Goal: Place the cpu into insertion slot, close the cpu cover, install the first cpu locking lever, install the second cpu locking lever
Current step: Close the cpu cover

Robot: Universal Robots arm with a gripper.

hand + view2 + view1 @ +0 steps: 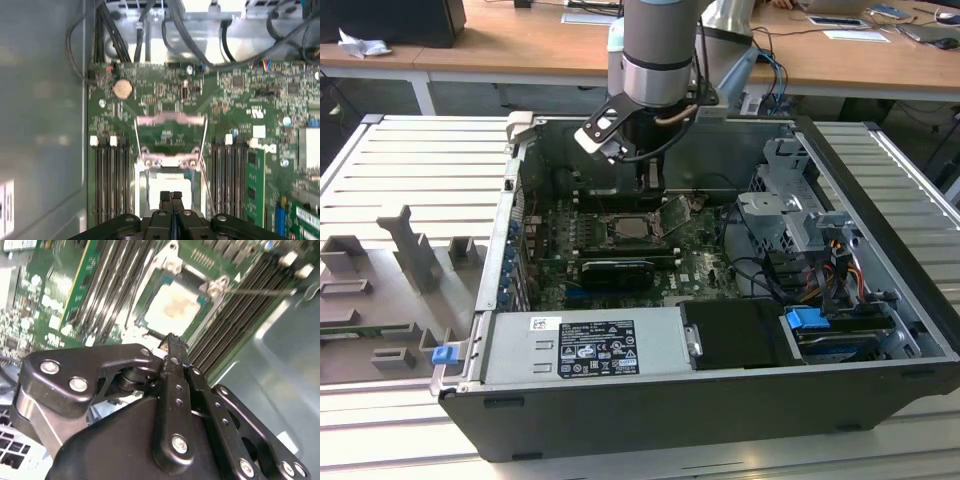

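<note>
The cpu (172,310), a thin square chip with a pale, dully shining top and a faint tan smudge, is lying flat in the dark-framed square socket (602,228) on the green printed circuit board (165,92). Nothing is touching it.

The cpu cover (170,120), a silvery metal frame with a large square window, is standing raised on its hinge at one edge of the socket. The green board is showing through the window. In the exterior view the cover is tilting up at the socket's right edge.

A thin bare-wire locking lever (205,137) is running from the hinge alongside the socket, away from the cover.

The black, bolted metal gripper (171,196) is hanging just above the chip. Its two slim fingers are pressing flat against each other, with no gap and nothing seen between them.

Rows of dark ribbed memory slots (111,175) are flanking the socket on both sides. A round silver coin battery (123,89) is sitting beyond the cover. Black rubbery cables (115,30) are looping past the board's far edge.

The board is lying inside an open dark grey computer case (720,420), which is resting on a ribbed grey metal table (420,160).
</note>
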